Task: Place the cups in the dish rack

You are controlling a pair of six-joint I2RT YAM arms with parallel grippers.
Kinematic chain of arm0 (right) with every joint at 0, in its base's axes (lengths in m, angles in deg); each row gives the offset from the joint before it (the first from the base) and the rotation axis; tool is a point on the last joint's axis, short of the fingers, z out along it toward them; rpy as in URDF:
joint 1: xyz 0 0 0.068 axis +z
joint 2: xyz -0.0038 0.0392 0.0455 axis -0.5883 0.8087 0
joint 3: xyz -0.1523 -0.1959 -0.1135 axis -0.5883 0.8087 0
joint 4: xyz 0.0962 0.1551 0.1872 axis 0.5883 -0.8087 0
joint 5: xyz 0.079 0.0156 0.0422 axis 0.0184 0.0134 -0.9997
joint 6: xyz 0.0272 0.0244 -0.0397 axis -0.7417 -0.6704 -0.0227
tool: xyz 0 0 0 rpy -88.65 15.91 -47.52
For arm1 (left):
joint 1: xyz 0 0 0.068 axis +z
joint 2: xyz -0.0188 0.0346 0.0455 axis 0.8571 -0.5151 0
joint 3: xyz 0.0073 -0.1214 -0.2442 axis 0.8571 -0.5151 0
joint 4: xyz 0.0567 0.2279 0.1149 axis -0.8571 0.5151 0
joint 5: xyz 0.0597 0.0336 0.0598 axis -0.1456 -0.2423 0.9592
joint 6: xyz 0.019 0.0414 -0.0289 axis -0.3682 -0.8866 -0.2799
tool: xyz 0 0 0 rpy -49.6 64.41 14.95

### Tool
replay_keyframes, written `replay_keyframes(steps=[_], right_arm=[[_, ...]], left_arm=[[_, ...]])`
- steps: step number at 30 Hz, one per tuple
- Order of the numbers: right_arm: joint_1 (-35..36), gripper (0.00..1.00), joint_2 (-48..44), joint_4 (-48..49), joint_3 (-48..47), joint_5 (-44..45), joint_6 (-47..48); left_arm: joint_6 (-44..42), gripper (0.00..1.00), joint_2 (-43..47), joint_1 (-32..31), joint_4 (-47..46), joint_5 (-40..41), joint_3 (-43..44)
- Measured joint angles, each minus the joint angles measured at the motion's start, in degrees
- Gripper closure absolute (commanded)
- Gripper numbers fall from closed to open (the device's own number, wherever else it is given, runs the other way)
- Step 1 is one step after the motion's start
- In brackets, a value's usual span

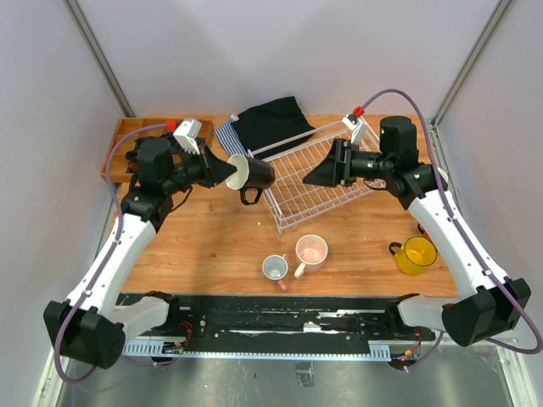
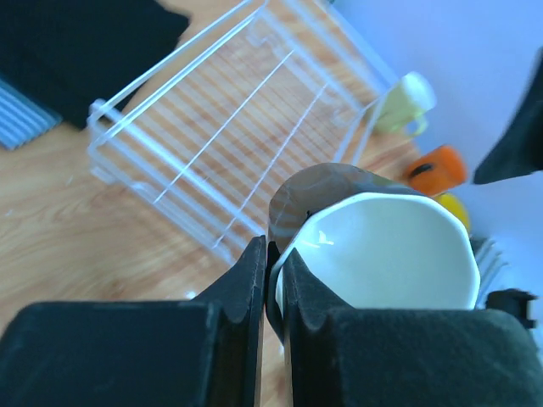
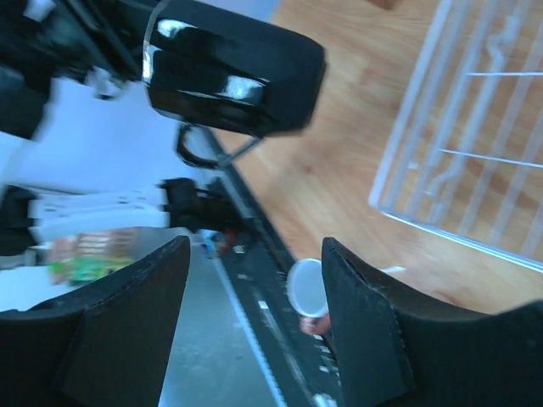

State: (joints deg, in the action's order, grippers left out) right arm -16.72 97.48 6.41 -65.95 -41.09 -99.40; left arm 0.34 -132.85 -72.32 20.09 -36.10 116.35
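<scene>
My left gripper is clamped on the rim of the black mug. It holds the mug on its side above the table, just beside the left edge of the white wire rack. My right gripper hovers over the rack, fingers apart, holding nothing. A pink mug, a smaller mug and a yellow mug stand on the table nearer me.

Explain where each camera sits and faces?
Top external: above, behind the arms, looking down at the table; both arms show.
Left wrist: on the left arm, facing the dish rack; its jaws pinch the black mug.
Right wrist: on the right arm, facing the black mug; its open jaws show.
All three share the black mug and dish rack.
</scene>
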Motion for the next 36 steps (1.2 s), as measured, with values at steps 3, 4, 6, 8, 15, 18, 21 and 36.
replay_keyframes(steps=[3, 4, 6, 8, 15, 18, 21, 36], right_arm=[[0.5, 0.32, -0.2, 9.1, 0.8, -6.1, -11.7], [1.0, 0.32, -0.5, 14.1, 2.1, -7.6, -16.4], [2.2, 0.32, -1.2, 23.4, 5.6, -9.8, -25.4], [3.7, 0.32, -1.3, 33.0, 9.2, -10.9, -34.8], [8.5, 0.33, -0.9, 47.0, 11.6, -10.7, -48.2], [9.6, 0.33, -0.6, 50.2, 11.8, -10.4, -50.3], [9.9, 0.35, -0.2, 52.1, 12.1, -9.8, -51.5], [13.5, 0.48, 2.3, 68.3, 16.4, -0.3, -59.2]], left_arm=[[7.7, 0.99, 4.5, 0.0, -14.6, -3.8, -7.5], [11.1, 0.99, 5.1, 0.0, -20.4, -5.1, -10.0], [18.5, 0.99, 4.7, -0.1, -31.8, -6.8, -14.4], [24.6, 0.99, 3.4, -0.3, -40.5, -7.3, -17.2], [38.3, 0.99, -0.4, -3.3, -60.4, -4.9, -19.0], [40.6, 0.99, -0.5, -5.4, -65.6, -3.9, -18.9], [41.2, 0.99, -1.1, -7.2, -68.5, -2.7, -18.7], [36.7, 0.99, -3.1, -14.2, -74.3, 8.1, -18.7]])
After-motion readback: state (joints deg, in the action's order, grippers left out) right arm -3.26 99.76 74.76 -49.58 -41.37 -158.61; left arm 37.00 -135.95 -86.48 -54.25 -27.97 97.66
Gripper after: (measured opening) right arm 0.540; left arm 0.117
